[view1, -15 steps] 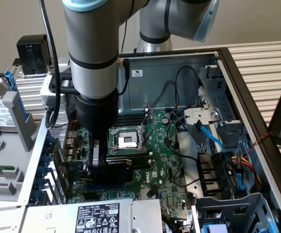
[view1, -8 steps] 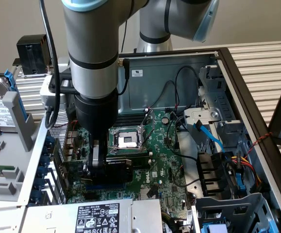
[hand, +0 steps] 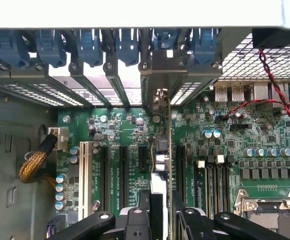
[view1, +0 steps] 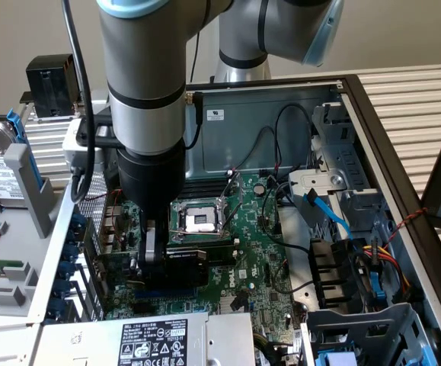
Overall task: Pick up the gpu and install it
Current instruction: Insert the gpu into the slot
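The gpu (view1: 188,263) is a small card with a black cooler, standing on edge over the green motherboard (view1: 262,255) inside the open computer case. My gripper (view1: 153,263) is shut on it from above, just to the exterior view's left of the CPU socket (view1: 197,219). In the wrist view the gpu (hand: 163,150) appears edge-on between the black fingers (hand: 143,202) of the gripper (hand: 161,200). Its metal end bracket (hand: 168,67) reaches the case's rear slot openings. The card's lower edge lies along a black expansion slot (hand: 179,167); whether it is fully seated I cannot tell.
Blue slot latches (hand: 89,45) line the case's rear wall. A red-and-black wire (hand: 275,90) crosses near the rear ports. A white slot (hand: 84,175) and a yellow braided cable (hand: 34,160) lie to one side. The power supply (view1: 155,339), drive cage (view1: 357,267) and blue cable (view1: 328,213) surround the board.
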`<state>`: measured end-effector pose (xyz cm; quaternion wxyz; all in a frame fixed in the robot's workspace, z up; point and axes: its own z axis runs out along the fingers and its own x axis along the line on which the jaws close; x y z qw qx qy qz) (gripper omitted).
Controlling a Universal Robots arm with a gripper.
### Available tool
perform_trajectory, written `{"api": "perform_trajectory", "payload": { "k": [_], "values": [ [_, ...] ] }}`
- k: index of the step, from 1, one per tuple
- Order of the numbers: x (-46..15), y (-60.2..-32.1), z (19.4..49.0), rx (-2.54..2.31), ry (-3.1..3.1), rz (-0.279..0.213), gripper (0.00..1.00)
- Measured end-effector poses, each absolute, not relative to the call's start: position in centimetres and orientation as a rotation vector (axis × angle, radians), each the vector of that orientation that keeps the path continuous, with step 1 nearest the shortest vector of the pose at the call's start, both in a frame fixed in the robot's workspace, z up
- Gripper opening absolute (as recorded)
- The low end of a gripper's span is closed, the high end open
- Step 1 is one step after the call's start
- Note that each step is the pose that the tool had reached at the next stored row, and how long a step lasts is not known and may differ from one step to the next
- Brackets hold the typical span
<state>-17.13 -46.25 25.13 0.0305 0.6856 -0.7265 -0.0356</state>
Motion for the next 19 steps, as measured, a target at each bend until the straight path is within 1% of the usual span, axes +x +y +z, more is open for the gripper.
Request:
{"api": "perform_trajectory", "payload": {
  "k": [19],
  "values": [
    [-17.13, -46.20, 25.11, 2.119, -2.229, -0.104, 0.27]
  ]
}}
